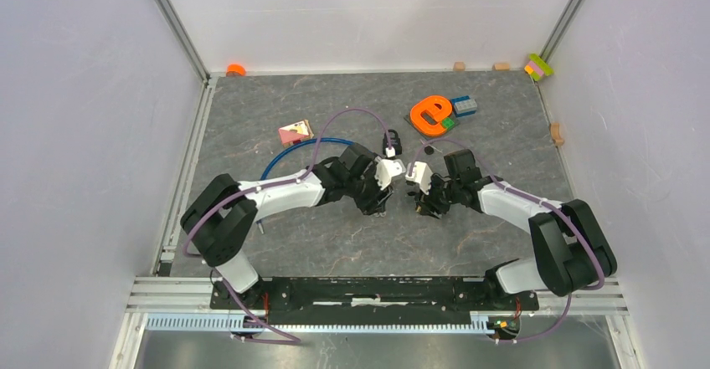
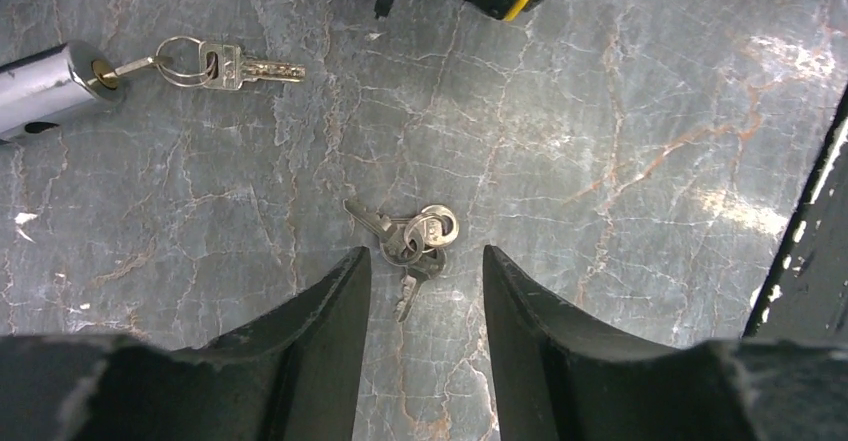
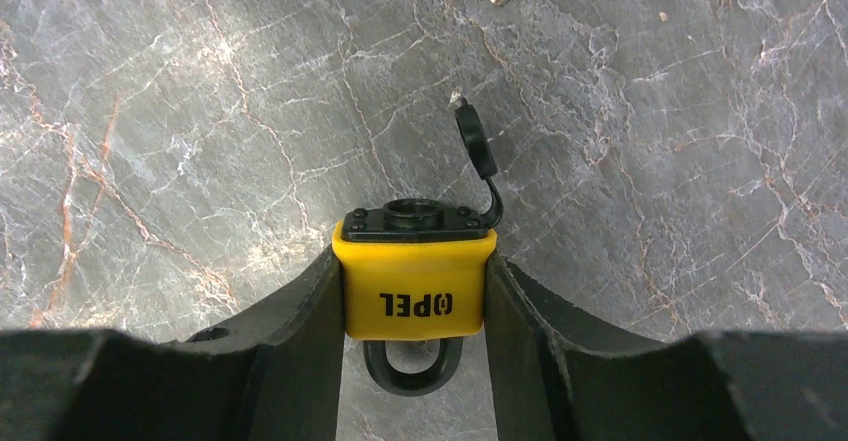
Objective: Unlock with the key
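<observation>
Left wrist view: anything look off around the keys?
Two key sets. One bunch lies loose on the table between the fingers of the open left gripper, not held. Another key sits plugged into a silver cylinder at upper left. The yellow padlock in the right gripper has its keyhole cap flipped open, keyhole empty.

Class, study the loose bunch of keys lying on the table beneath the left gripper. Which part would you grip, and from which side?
Grip the key bunch at its overlapping heads and rings, coming straight down from above. It lies flat on the table, so no side offers an edge; the stacked heads look thickest. The left gripper hangs over it, jaws open either side.
</observation>
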### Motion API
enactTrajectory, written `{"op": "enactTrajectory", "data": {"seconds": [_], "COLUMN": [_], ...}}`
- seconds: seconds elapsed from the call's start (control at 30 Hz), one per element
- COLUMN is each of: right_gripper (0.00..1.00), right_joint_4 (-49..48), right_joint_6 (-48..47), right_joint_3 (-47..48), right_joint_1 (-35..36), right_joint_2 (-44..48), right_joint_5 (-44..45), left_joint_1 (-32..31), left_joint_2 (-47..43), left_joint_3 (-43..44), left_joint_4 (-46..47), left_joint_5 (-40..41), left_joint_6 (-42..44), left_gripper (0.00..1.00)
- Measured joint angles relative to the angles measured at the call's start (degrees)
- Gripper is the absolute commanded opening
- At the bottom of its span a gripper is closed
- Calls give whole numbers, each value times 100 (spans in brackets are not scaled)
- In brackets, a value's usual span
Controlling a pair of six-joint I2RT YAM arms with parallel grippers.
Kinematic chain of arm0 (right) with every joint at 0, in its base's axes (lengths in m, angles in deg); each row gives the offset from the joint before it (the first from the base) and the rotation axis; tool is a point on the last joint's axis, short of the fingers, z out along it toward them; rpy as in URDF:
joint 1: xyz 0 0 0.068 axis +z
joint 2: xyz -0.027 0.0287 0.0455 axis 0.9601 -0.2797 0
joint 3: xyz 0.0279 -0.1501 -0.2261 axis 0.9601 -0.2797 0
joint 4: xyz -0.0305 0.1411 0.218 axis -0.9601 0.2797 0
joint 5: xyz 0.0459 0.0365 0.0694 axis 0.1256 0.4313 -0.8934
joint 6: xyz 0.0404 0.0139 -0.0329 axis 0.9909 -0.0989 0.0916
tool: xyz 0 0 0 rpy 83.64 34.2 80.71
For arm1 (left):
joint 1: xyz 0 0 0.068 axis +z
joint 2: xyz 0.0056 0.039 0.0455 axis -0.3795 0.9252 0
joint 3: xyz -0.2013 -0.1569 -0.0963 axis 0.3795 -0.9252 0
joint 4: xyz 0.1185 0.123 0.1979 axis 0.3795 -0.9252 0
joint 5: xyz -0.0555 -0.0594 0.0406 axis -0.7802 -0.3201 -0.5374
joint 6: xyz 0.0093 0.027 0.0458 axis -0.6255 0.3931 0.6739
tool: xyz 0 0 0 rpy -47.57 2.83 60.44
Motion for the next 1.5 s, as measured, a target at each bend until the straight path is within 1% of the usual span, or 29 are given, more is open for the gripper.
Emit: {"op": "enactTrajectory", "data": {"seconds": [0.1,0.3,0.43,0.57,0.63,0.8,0.9,1.03,1.23,1.37,1.5], "right_gripper": [44,53,58,61,64,74,77,83,86,86,86], "right_joint_4": [0,17,46,188,289,433,450,278,199,164,146], "right_joint_6": [-4,-7,-2,-13,-24,-63,-87,-92,-31,2,4], "right_joint_3": [-2,-2,-2,-2,-4,-17,-17,-17,-15,-13,-13], "right_joint_1": [0,-17,-26,-44,-52,-52,-63,-208,-562,-584,-586], "right_joint_2": [0,0,11,76,114,186,225,356,363,365,365], "right_joint_5": [-11,-31,-39,-4,7,9,-13,-289,-555,-636,-688], "left_joint_1": [11,33,33,35,37,61,79,105,114,114,114], "left_joint_2": [243,514,619,739,791,828,828,800,437,428,472], "left_joint_3": [166,341,466,599,647,669,632,317,-168,-175,-107], "left_joint_4": [-151,-361,-400,-422,-422,-415,-369,-282,-35,-31,-74], "left_joint_5": [52,101,116,144,144,166,210,328,332,332,330], "left_joint_6": [-155,-348,-433,-466,-476,-507,-542,-544,-540,-540,-549], "left_gripper": [47,48,50,54,57,59,60,62,63,63,59]}}
